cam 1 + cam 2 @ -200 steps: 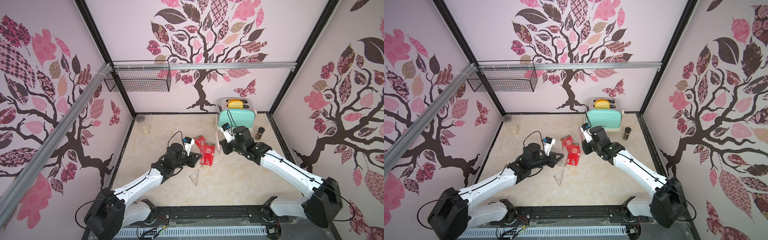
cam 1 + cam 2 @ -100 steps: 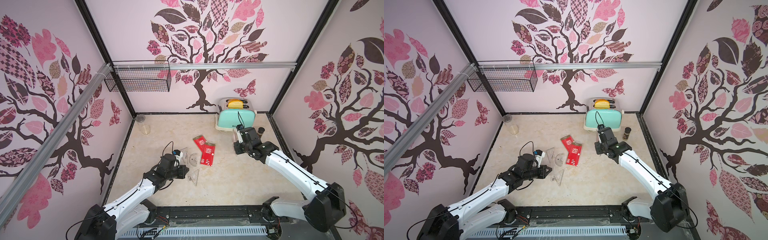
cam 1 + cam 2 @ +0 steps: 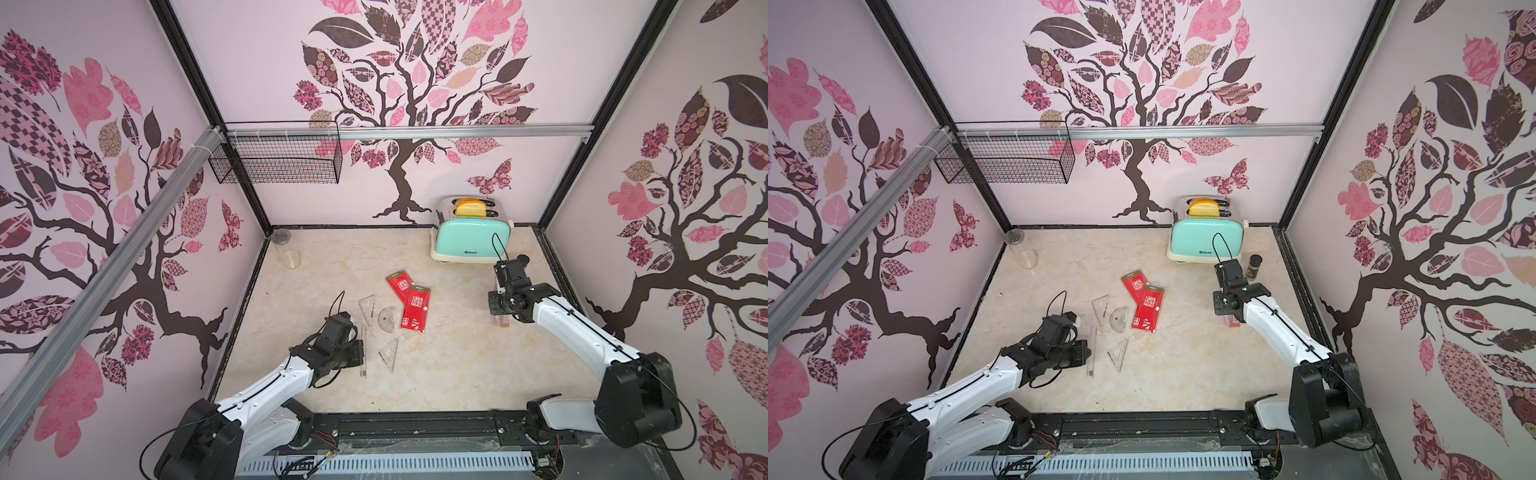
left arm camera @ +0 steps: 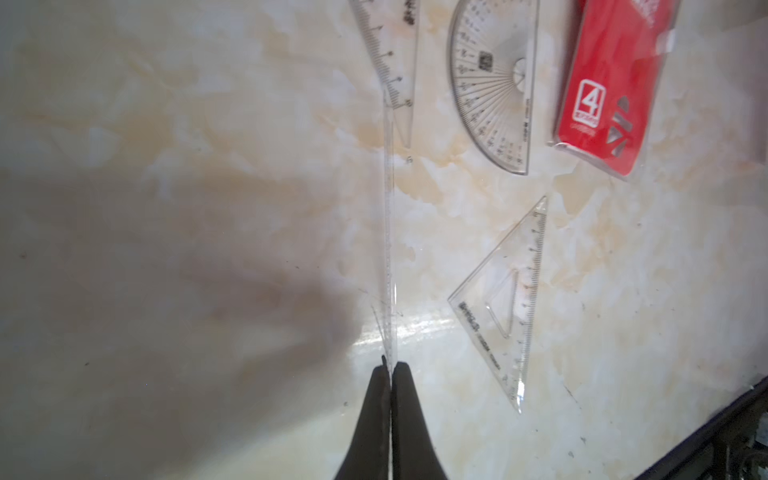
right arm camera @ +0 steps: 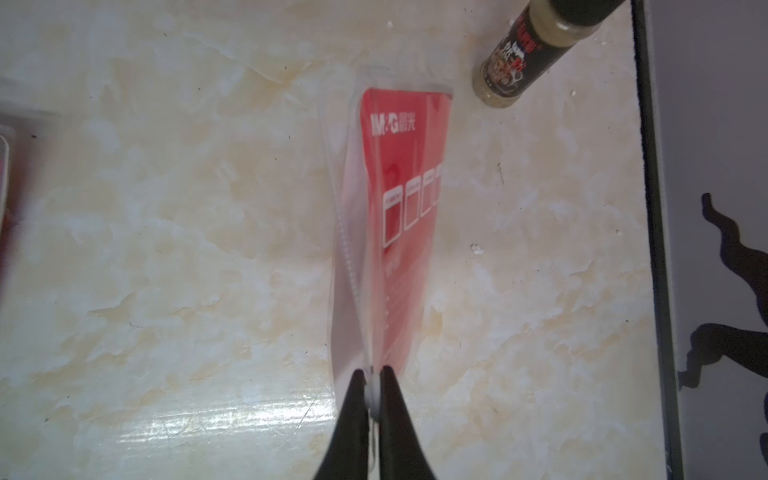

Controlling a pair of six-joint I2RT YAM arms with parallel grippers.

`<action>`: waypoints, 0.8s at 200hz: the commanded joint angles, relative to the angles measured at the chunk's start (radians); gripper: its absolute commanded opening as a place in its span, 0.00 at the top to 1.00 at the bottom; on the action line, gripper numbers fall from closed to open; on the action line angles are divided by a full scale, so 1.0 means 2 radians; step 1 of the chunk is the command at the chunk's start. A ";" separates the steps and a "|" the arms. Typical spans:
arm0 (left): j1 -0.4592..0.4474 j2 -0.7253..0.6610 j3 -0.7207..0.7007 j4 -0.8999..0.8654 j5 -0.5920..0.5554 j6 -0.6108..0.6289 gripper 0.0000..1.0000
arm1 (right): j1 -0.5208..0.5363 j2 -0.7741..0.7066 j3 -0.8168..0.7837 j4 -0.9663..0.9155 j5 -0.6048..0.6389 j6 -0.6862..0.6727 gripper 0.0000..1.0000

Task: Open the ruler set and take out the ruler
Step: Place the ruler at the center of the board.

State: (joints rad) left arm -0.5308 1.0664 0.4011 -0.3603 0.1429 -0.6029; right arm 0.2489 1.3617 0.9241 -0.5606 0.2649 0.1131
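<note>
The ruler (image 4: 389, 249) is a clear straight strip seen edge-on in the left wrist view, and my left gripper (image 4: 391, 368) is shut on its end. In both top views the ruler (image 3: 364, 365) sits low over the floor at front left, beside the left gripper (image 3: 360, 353). The ruler set is a clear zip pouch (image 5: 403, 199) with a red card inside. My right gripper (image 5: 374, 378) is shut on its white zipper end. From above, only a red corner of the pouch (image 3: 1234, 323) shows under the right gripper (image 3: 1227, 311), near the right wall.
Two clear set squares (image 3: 368, 307) (image 3: 390, 353), a protractor (image 3: 386, 320) and two red packets (image 3: 409, 301) lie mid-floor. A mint toaster (image 3: 471, 241) stands at the back right, a spice bottle (image 3: 1254, 266) beside it, a clear cup (image 3: 291, 257) at back left.
Both arms have left the red packets in the middle. The left drew back toward the front left with the ruler. The right carried the pouch toward the right wall.
</note>
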 commanded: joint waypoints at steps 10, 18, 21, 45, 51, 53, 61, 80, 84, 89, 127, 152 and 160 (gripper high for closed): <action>0.011 0.021 -0.005 0.007 0.007 0.000 1.00 | 0.000 0.036 0.002 0.007 -0.004 0.005 1.00; 0.011 0.031 -0.001 0.005 0.009 0.001 1.00 | 0.000 0.045 0.001 0.011 -0.005 0.006 1.00; 0.011 0.035 0.001 0.005 0.011 0.002 1.00 | 0.000 0.049 0.001 0.012 -0.006 0.006 1.00; 0.012 0.056 0.009 0.002 0.013 0.004 1.00 | -0.001 0.070 -0.004 0.020 -0.015 0.005 0.95; 0.012 0.056 0.008 0.001 0.013 0.004 1.00 | -0.002 0.075 -0.005 0.021 -0.014 0.004 0.95; 0.012 0.056 0.008 0.001 0.012 0.003 1.00 | -0.002 0.077 -0.006 0.022 -0.014 0.004 0.94; 0.012 0.054 0.007 -0.001 0.009 0.002 1.00 | -0.005 0.085 -0.007 0.021 -0.013 0.004 0.94; 0.012 0.045 0.003 -0.005 0.003 -0.003 0.99 | -0.023 0.104 -0.006 0.013 -0.020 0.006 0.91; 0.012 0.043 0.003 -0.005 0.002 -0.004 0.99 | -0.027 0.107 -0.005 0.011 -0.021 0.006 0.90; 0.012 0.041 0.002 -0.006 0.001 -0.005 0.98 | -0.033 0.111 -0.005 0.011 -0.022 0.005 0.88; 0.012 0.037 0.000 -0.011 -0.007 -0.010 0.84 | -0.044 0.114 -0.007 0.015 -0.034 0.006 0.69; 0.012 0.035 0.000 -0.013 -0.007 -0.009 0.75 | -0.044 0.104 -0.007 0.016 -0.038 0.004 0.63; 0.012 0.034 0.000 -0.014 -0.008 -0.010 0.71 | -0.044 0.099 -0.006 0.016 -0.041 0.004 0.62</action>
State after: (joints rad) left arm -0.5091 1.1381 0.4095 -0.3546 0.1463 -0.6231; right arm 0.1623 1.5913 0.9138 -0.5156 0.2035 0.1169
